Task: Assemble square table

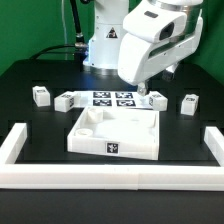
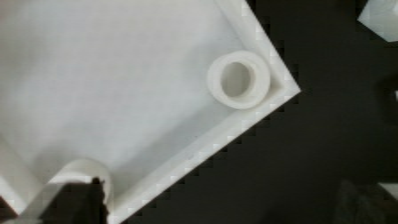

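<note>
The square table's white top [image 1: 115,132] lies flat in the middle of the black table, rim up, with a tag on its front wall. In the wrist view its surface [image 2: 125,90] fills most of the picture, with a round corner socket [image 2: 242,80] near its edge. Three small white leg blocks stand behind it: two at the exterior view's left [image 1: 40,96] [image 1: 65,101] and one at the right [image 1: 190,103]. My gripper [image 1: 143,90] hangs over the top's far right corner, open and holding nothing. One dark finger [image 2: 71,200] shows over the top; the other is lost against the black.
The marker board [image 1: 112,98] lies flat behind the top. Another white block [image 1: 153,100] sits just right of it, below the gripper. A long white bar frame [image 1: 110,178] runs along the front and up both sides. The robot's base [image 1: 105,45] stands at the back.
</note>
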`<state>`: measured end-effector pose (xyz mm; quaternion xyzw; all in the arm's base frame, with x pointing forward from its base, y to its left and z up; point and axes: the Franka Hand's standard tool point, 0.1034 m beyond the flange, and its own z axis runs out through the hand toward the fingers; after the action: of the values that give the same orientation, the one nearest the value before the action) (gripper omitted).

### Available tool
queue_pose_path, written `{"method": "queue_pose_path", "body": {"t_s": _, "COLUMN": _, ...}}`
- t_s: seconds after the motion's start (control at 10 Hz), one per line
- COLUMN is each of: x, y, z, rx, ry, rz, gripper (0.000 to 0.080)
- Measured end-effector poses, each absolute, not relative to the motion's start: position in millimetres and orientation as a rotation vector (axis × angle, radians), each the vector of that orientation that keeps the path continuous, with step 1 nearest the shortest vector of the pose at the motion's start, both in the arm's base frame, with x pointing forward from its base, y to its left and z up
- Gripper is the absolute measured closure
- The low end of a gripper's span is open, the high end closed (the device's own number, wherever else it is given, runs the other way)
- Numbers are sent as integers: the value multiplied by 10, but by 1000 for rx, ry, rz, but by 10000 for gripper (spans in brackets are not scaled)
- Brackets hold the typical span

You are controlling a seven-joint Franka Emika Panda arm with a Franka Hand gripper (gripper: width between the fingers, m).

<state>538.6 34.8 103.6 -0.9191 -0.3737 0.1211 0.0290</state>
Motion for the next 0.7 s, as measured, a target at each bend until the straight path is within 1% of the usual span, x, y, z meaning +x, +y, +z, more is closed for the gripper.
{"method": "queue_pose_path", "body": {"t_s": 0.7, "x": 5380, "y": 349, "z": 1027, "rx": -2834, "ry": -1154, "rz": 375, "gripper": 150}}
